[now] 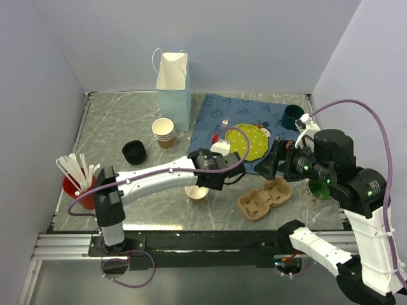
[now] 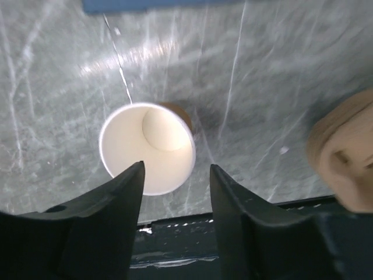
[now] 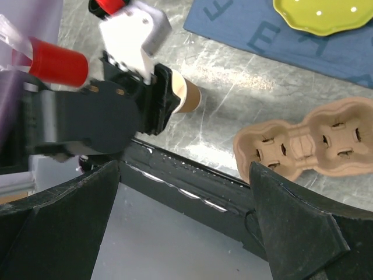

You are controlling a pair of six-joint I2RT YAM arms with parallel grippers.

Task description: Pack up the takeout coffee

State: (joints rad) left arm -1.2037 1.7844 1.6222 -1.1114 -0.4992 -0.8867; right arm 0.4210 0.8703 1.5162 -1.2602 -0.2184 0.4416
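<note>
Cup (image 2: 145,149) upright, lidless, close to near edge of table (image 1: 114,127); carrier (image 1: 265,197) near on its right, gap between. Left gripper (image 2: 176,169) above cup, fingers released. Right gripper (image 3: 185,168) spread wide, empty, high over table.

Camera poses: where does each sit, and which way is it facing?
Top external: above and behind the bases, looking down on the table; both arms show.
Left wrist: behind the left end effector, facing straight down into the brown paper cup; its fingers at bottom.
Right wrist: behind the right end effector, facing down past the table's near edge toward the left arm; its fingers in foreground.
Shared: all three show the cup and pulp cup carrier.
</note>
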